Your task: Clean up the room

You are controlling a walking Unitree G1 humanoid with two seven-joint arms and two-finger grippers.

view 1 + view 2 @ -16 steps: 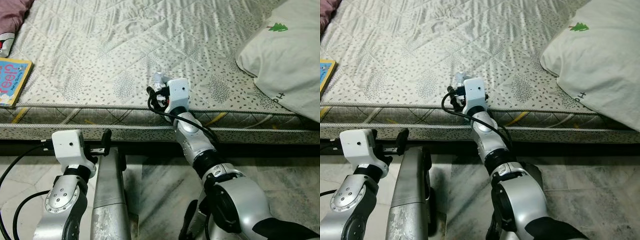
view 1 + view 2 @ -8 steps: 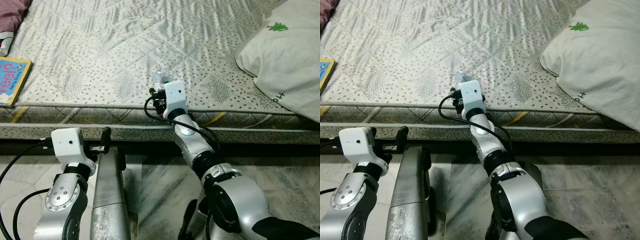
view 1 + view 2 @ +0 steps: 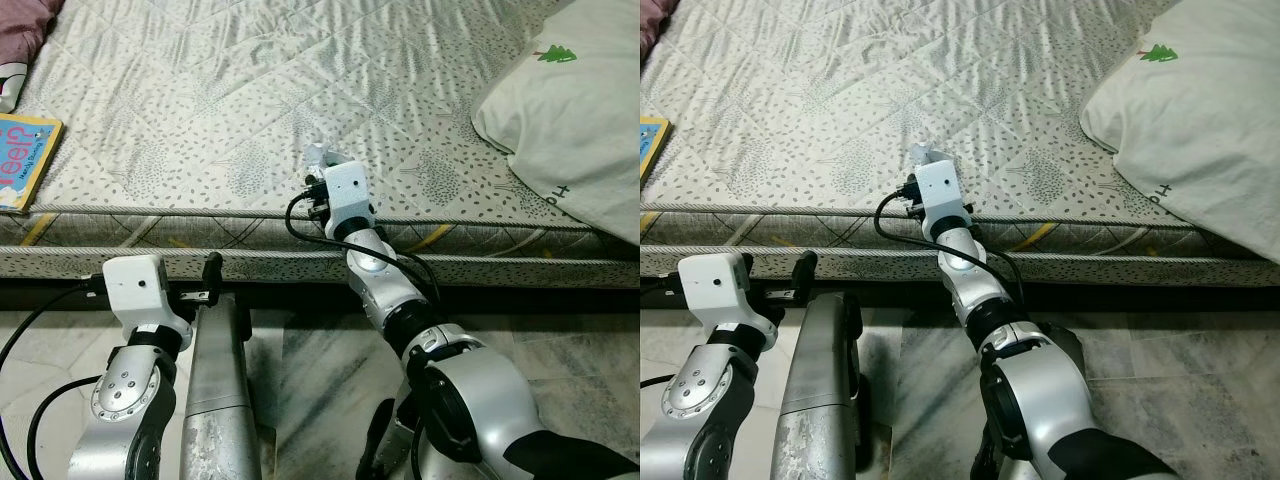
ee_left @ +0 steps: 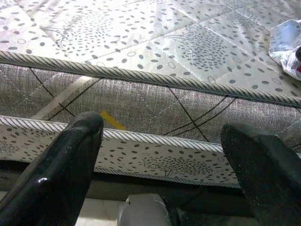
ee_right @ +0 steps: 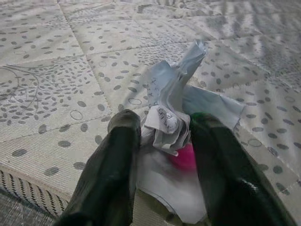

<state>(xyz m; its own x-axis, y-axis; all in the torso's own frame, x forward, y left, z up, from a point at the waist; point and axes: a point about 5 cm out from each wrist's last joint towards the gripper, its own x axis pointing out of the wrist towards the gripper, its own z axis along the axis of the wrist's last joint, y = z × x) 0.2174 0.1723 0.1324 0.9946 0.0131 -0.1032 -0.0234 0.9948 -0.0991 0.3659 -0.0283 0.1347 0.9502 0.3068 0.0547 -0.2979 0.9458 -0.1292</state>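
The right tool [image 5: 162, 141] pinches a crumpled wrapper [image 5: 171, 117] near the bed [image 3: 250, 120] edge; the thin paper could tear or slip free. The left tool [image 4: 164, 155] gapes empty.

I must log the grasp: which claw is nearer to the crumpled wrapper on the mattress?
Right. The right claw has the crumpled wrapper between its fingers; the left claw hangs open below the mattress edge.
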